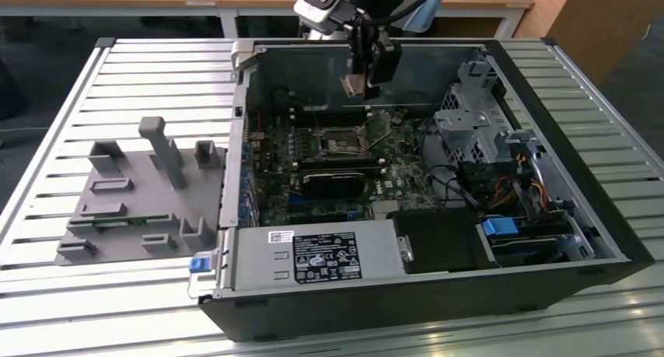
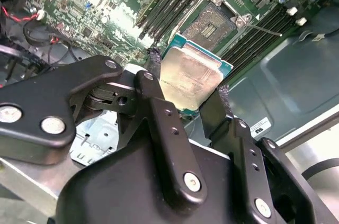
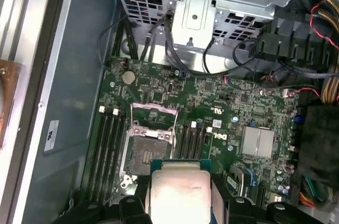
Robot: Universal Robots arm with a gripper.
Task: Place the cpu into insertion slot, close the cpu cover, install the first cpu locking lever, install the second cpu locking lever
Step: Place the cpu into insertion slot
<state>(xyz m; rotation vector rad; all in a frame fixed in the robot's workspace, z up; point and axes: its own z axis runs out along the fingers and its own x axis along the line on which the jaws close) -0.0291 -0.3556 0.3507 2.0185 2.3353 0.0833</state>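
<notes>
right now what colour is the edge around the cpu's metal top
Teal, framing the cpu; clearest in second wrist view.

No text legible. Black-and-white label (image 1: 323, 257) on grey box (image 1: 260, 264), approx 6 o'clock from motherboard (image 1: 301, 151) in exterior view: print too small. White sticker (image 3: 51, 135) on case wall (image 3: 69, 49) in first wrist view: dark marks, unreadable.

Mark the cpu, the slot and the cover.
cpu (image 2: 193, 78), second wrist view, middle of its metal top.
slot (image 3: 145, 152), first wrist view, middle of the recess.
cover (image 3: 153, 107), first wrist view, a bar of its frame.
</notes>
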